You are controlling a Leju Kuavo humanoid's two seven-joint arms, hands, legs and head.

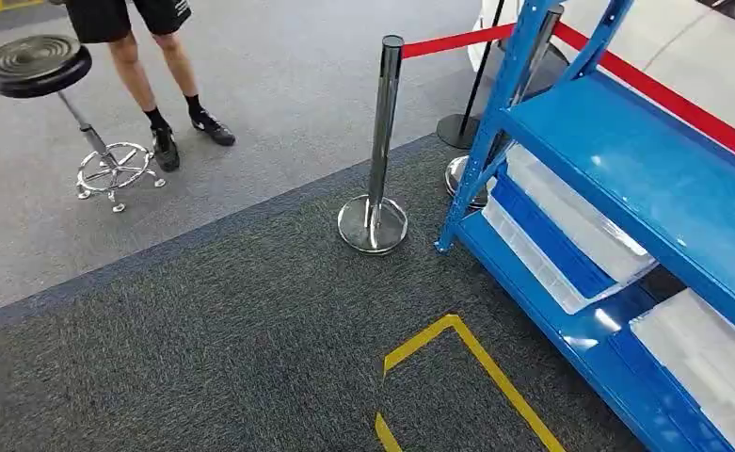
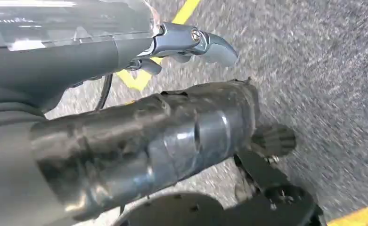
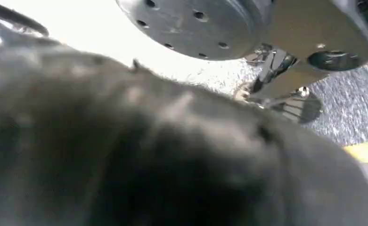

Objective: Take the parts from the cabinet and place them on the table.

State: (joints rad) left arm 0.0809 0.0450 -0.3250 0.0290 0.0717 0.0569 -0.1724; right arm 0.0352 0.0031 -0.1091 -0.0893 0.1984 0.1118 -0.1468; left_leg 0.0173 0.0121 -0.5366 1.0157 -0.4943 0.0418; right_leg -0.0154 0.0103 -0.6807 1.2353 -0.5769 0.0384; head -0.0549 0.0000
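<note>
Status: early stage, judged from the current layout. No part is seen on any table, and no table appears in the head view.

Cabinet: the blue shelving unit (image 1: 627, 179) occupies the right side of the head view, running from the upper centre to the lower right corner. Its lower shelves carry translucent bins (image 1: 570, 221), with a further bin (image 1: 711, 363) at the lower right. The contents of the bins cannot be made out, so the parts themselves are not identified.

Left hand (image 2: 139, 136): seen in the left wrist view beyond a thick black wrapped cylinder across the middle of the frame, with lighter fingers (image 2: 205, 44) at the upper centre. A clear, glossy object (image 2: 64, 23) lies along the upper left edge beside those fingers. Whether the hand holds it, and whether the fingers are apart or closed, cannot be told.

Right hand (image 3: 149, 155): a dark blurred mass in the right wrist view. Its state cannot be told.

Surroundings: a chrome stanchion (image 1: 378, 151) with a red belt (image 1: 457, 40) stands at upper centre of the head view; yellow floor tape (image 1: 467, 367) marks the carpet at lower centre; a person's legs (image 1: 156, 85) and a black stool (image 1: 39, 66) are at upper left.

Remaining, as judged: approach the shelving, extract parts, carry them to the table, release.
</note>
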